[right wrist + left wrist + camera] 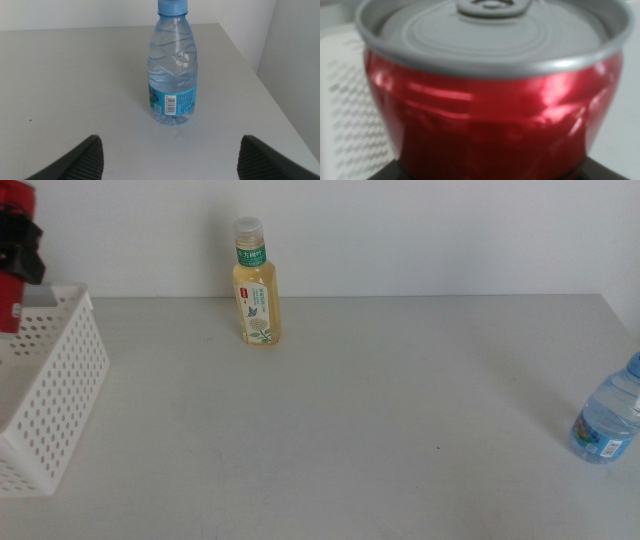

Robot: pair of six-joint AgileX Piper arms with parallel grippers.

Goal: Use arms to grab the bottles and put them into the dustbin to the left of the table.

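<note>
Left gripper point(22, 250), at the middle view's upper left above the white perforated dustbin point(60, 380), grips the red soda can point(490, 115); tea bottle point(256, 285) stands upper centre, water bottle point(172, 70) at right edge facing the right gripper point(167, 157), jaws spread.

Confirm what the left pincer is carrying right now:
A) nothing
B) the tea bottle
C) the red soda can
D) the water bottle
C: the red soda can fills the left wrist view, and the middle view shows the left pincer with it above the white basket, while the tea bottle and water bottle stand on the table.
</note>
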